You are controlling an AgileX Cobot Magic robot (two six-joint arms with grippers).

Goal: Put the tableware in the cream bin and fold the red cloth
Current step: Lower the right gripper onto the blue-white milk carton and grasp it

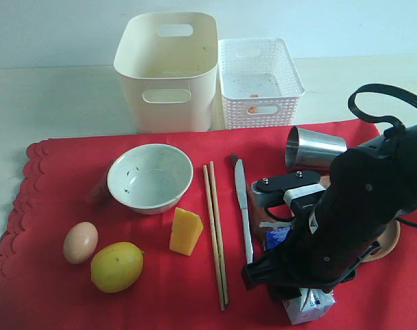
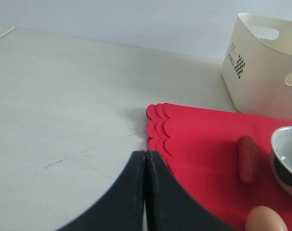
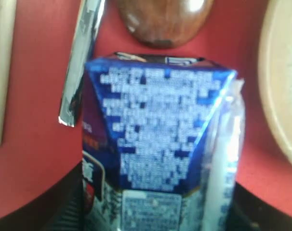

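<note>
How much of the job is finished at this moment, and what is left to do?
Done: nothing that shows; the cream bin looks empty.
In hand: the right gripper sits around the milk carton, firm grip unclear; the left gripper is shut, holding nothing.
Left: bowl, chopsticks, knife, spoon, cup and plate all lie on the red cloth, which is spread flat, unfolded.

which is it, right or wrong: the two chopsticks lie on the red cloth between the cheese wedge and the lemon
Wrong: the exterior view shows the two chopsticks lying on the red cloth between the cheese wedge and the steel table knife, not the lemon.
</note>
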